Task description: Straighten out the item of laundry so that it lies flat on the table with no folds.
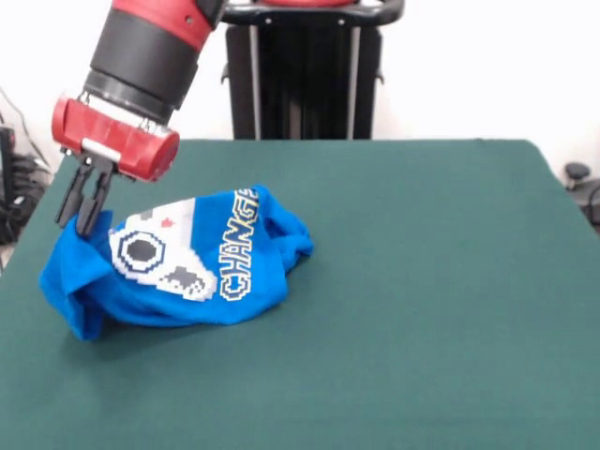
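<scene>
Front view, the only one I have. The shirt lies on the left part of the table, well inside the edges, with wide bare green to its right and in front of it. It is not flat: the cloth is bunched into a rumpled mound, its right side gathered into deep folds and its lower left corner turned under. The printed side faces up, tilted toward the camera. I can read "CHANGE" running up the middle of the mound, and the white controller print sits to the left of the lettering, partly creased.

The arm comes down from the top left. The gripper hangs at the shirt's upper left edge, its dark fingers pointing down and drawn close together with only a thin gap between them. Their tips meet the blue cloth at that edge. I cannot tell whether any fabric is pinched between them.
</scene>
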